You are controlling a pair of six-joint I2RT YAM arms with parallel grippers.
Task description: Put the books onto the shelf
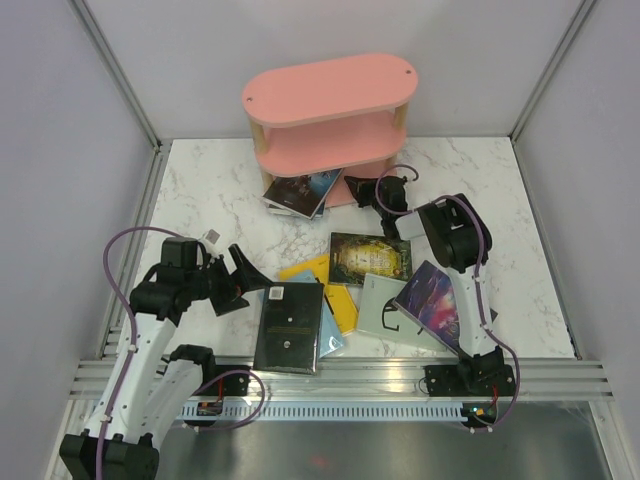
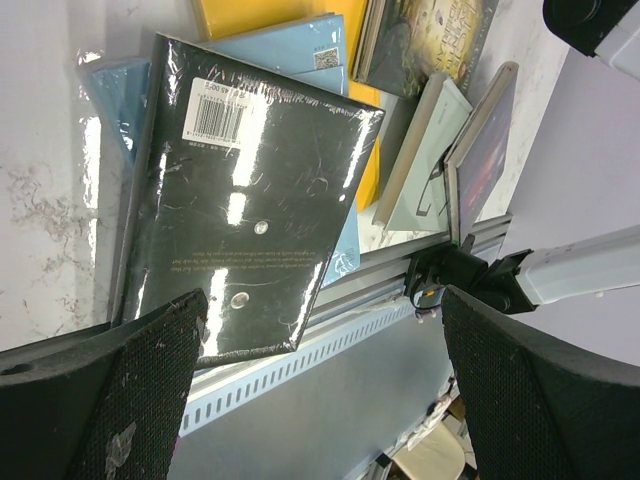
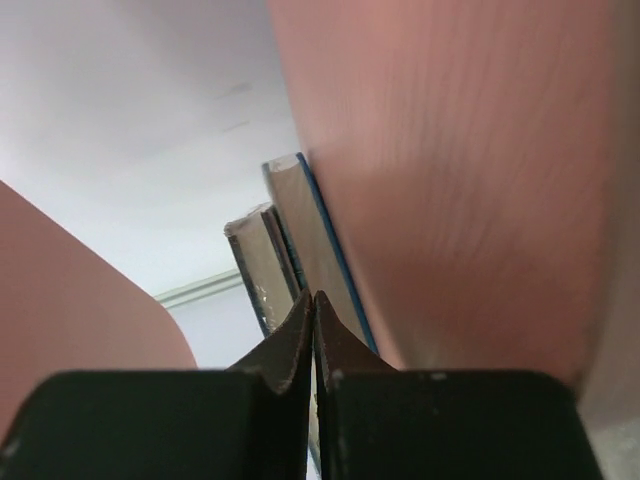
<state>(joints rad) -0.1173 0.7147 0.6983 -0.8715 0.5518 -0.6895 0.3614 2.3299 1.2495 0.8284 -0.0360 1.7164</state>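
The pink shelf stands at the back of the table. Two books, a dark fantasy cover over a blue one, stick out of its lowest tier at the left. My right gripper is shut and holds nothing. Its tips point at those books' page edges between the pink boards. Whether they touch is unclear. My left gripper stands open beside the black book, whose shiny cover lies ahead of the fingers.
A pile lies in front of the arms: a yellow book, a dark green-gold one, a pale grey-green one, a purple galaxy one, and a blue one under the black. The slotted metal rail runs along the near edge.
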